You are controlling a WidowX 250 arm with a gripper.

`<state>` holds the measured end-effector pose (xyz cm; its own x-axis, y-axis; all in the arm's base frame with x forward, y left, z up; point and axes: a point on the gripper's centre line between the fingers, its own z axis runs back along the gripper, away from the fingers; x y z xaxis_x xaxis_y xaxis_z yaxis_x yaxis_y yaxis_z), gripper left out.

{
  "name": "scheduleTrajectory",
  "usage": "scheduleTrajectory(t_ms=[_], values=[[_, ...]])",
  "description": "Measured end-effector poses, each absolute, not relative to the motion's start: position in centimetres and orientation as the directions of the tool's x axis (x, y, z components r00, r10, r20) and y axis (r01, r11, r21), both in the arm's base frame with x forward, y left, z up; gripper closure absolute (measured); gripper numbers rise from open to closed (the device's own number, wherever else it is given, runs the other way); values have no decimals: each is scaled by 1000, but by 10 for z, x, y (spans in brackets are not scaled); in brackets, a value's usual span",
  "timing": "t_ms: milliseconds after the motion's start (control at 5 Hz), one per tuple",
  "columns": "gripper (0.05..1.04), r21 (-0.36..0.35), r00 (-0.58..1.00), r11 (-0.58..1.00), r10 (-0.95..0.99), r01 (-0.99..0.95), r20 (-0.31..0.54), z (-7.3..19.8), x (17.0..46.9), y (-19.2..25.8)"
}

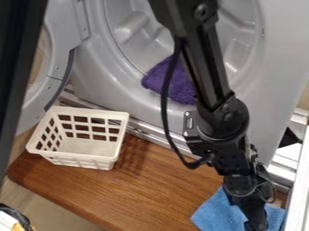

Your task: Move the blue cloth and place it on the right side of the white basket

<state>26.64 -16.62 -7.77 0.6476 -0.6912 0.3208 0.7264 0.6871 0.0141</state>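
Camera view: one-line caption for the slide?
Arm over the blue cloth, right of the white basket; purple cloth at the drum.

A brown wooden tabletop (151, 189) with visible grain and a rounded corner extends beneath and around the gripper (256, 224). Up the view from the gripper, a grey laundry machine (278, 49) stands behind a metal rail (145, 132), its round door (27, 110) swung open well apart from the gripper. A pale metal frame (298, 180) runs just beside the gripper; light tan floor (45, 207) lies farther off. Soft highlights show on the machine.
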Motion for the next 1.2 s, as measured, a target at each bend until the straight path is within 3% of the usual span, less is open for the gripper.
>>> scheduleTrajectory(t_ms=[600,1200], values=[[85,50,751,780,-615,623,240,-75,252,-115],[84,74,825,851,-522,520,216,-76,253,-63]])
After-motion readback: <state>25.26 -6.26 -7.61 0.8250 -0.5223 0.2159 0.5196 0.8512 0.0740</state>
